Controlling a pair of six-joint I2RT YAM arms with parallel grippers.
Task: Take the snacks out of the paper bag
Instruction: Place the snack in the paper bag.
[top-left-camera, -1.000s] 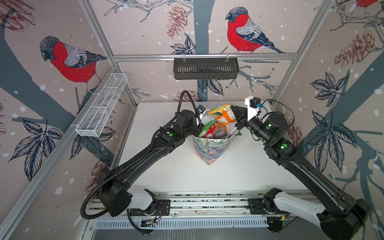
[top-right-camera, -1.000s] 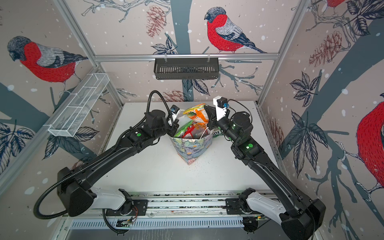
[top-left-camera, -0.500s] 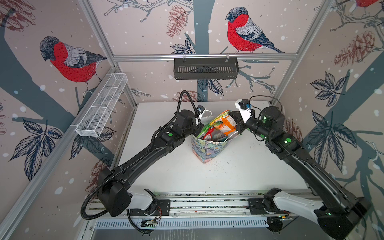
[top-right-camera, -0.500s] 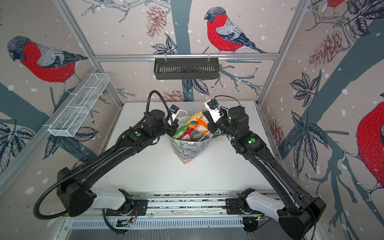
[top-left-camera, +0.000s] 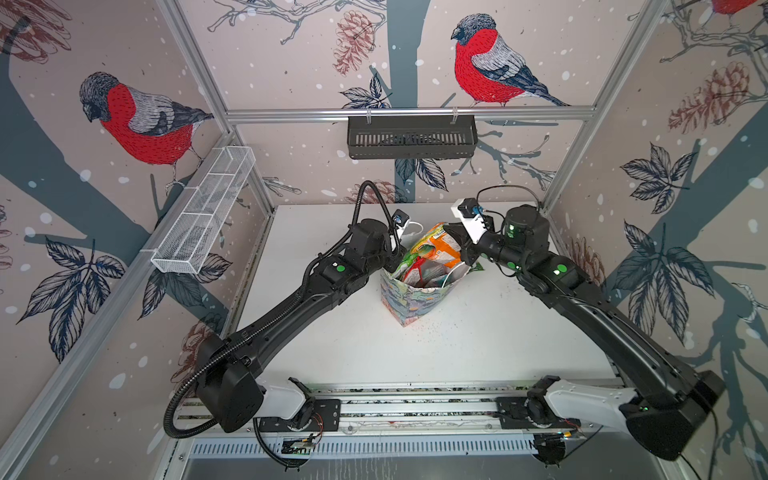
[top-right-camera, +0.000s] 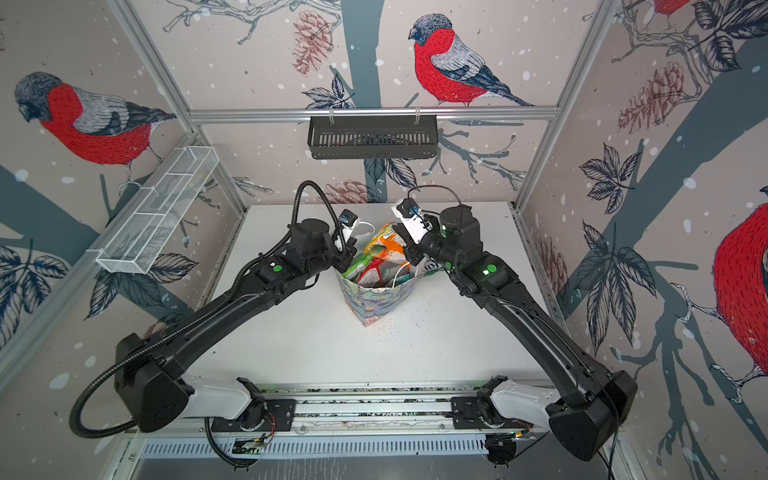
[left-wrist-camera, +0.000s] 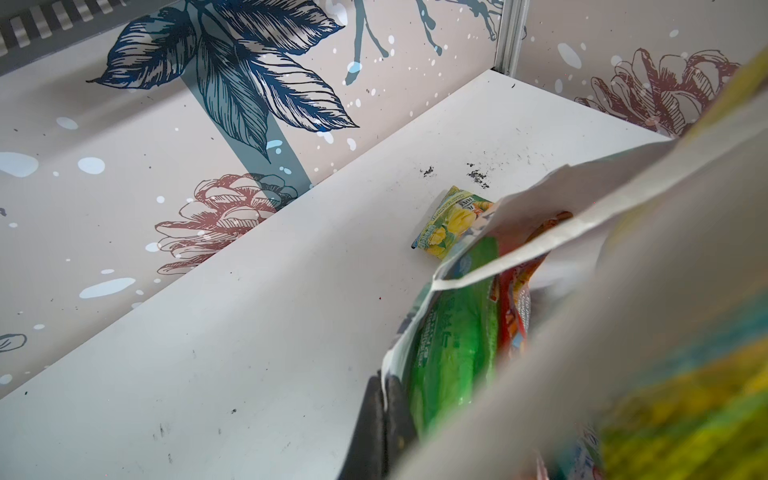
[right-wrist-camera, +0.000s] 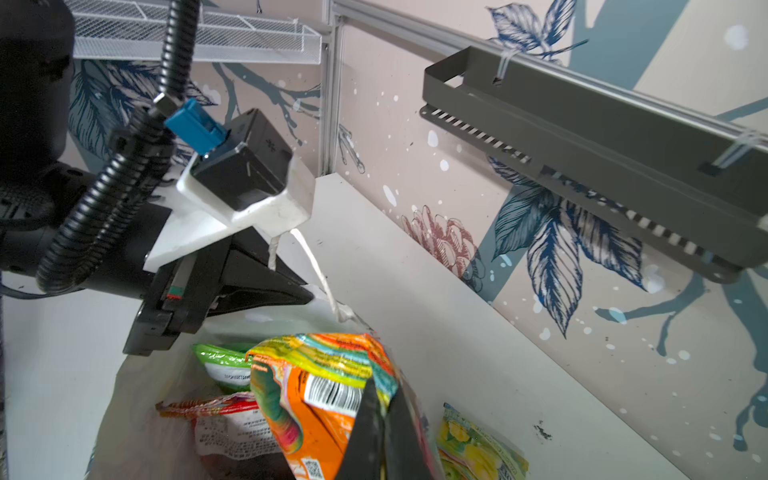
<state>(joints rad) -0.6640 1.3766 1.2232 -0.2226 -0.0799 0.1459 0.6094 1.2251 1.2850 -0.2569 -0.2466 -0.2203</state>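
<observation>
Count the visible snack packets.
4: orange plastic packet in right fingers; bright green packet, red packet in floral paper bag; yellow-green packet on the white table. Others may be hidden.

You had bright, even light, faint shadows beside the paper bag (top-left-camera: 409, 301), its wall blurred in the left wrist view.

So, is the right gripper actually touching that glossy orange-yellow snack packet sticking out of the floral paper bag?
Touching. The right wrist view shows the right gripper shut on the orange-yellow packet's edge.
</observation>
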